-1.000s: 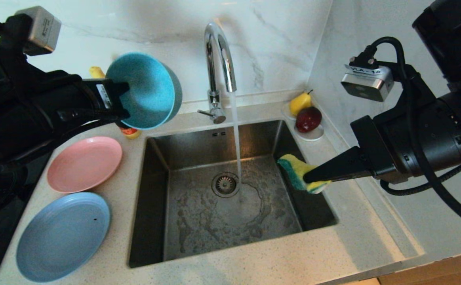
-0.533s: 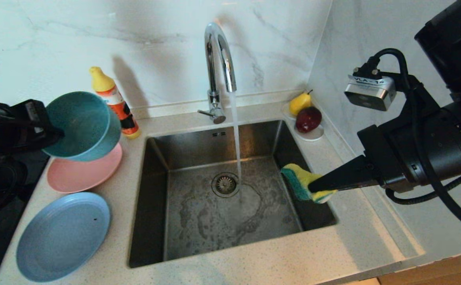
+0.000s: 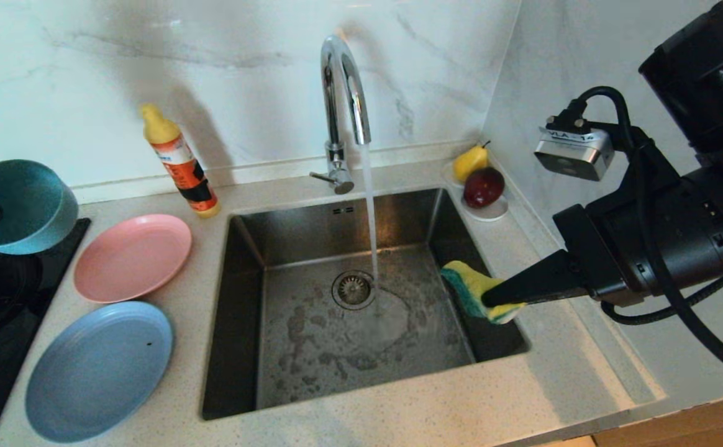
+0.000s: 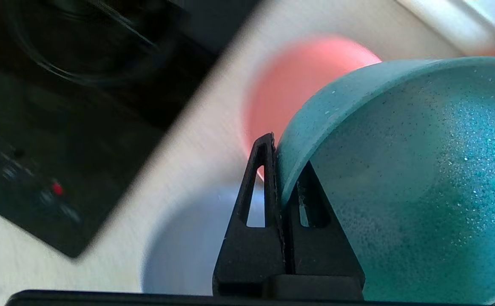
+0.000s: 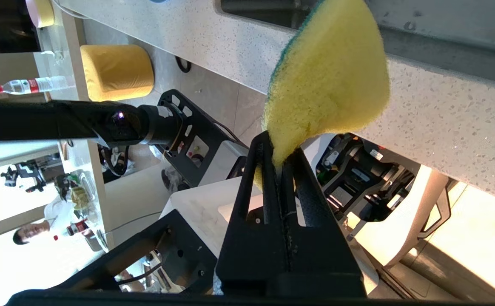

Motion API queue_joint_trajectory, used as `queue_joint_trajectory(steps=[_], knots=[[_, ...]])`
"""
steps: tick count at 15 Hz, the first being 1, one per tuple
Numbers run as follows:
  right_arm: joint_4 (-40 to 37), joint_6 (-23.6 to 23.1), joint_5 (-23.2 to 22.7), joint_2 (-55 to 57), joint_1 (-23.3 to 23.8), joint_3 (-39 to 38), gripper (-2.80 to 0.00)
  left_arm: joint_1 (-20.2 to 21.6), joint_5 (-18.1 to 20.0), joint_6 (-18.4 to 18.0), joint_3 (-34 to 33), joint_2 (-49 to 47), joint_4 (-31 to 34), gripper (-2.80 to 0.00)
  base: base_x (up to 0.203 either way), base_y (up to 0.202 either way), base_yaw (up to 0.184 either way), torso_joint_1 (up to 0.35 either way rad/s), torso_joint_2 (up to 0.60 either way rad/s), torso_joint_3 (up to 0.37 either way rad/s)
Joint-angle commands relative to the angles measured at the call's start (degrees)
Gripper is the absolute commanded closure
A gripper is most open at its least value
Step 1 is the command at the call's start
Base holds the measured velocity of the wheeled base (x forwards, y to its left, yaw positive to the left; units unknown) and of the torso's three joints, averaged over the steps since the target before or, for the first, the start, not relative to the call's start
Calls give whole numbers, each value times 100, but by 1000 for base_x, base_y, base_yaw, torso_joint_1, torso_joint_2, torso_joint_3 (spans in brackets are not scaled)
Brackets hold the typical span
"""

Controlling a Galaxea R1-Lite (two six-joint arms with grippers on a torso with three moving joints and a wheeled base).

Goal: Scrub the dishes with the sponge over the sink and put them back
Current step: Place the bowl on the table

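Holding the teal bowl (image 3: 23, 205) by its rim at the far left of the sink (image 3: 349, 298), above the dark cooktop (image 3: 1, 292), left gripper (image 4: 282, 163) with fingers (image 4: 258, 187) pinching the bowl wall between them. Gripping the yellow-and-green sponge (image 3: 473, 288) over the sink's right edge, right gripper (image 3: 492, 297) with fingers pressed together on the sponge's end. Running from the chrome tap (image 3: 343, 93) into the sink, a thin stream of water landing just beside the drain strainer (image 3: 353, 288). Lying flat on the bench (image 3: 399, 416) left of the sink, the pink plate (image 3: 131, 256) and, nearer the camera, the pale-blue plate (image 3: 97, 369). Standing behind the sink's left corner, an orange bottle (image 3: 181, 162); sitting at its back right corner, a white saucer (image 3: 492, 212) carrying a pear (image 3: 470, 160) and a red fruit (image 3: 483, 186).
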State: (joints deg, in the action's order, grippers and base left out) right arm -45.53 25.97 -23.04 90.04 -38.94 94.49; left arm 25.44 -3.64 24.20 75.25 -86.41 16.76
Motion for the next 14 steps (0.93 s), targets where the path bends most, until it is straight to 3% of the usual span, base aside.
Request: queue_joint_trajectory(steps=[1,5,8,14], knots=[[-18,11,-11,91,-8,-10,0,633,130,67,124,-808,-163,0,0,0,0,0,0,0],[-24,5,-30,114,-8,-45,0,1393,588,453,634,-1751,-202,0,0,0,0,0,0,0],[-26,-4,-34,48,-8,-97,0,1903,666,690,1245,-2401,-117,0,0,0,0,0,0,0],[-26,-21,-8,-110,-52,-71,0,2454,801,1117,1755,-3188,250,0,0,0,0,0,0,0]])
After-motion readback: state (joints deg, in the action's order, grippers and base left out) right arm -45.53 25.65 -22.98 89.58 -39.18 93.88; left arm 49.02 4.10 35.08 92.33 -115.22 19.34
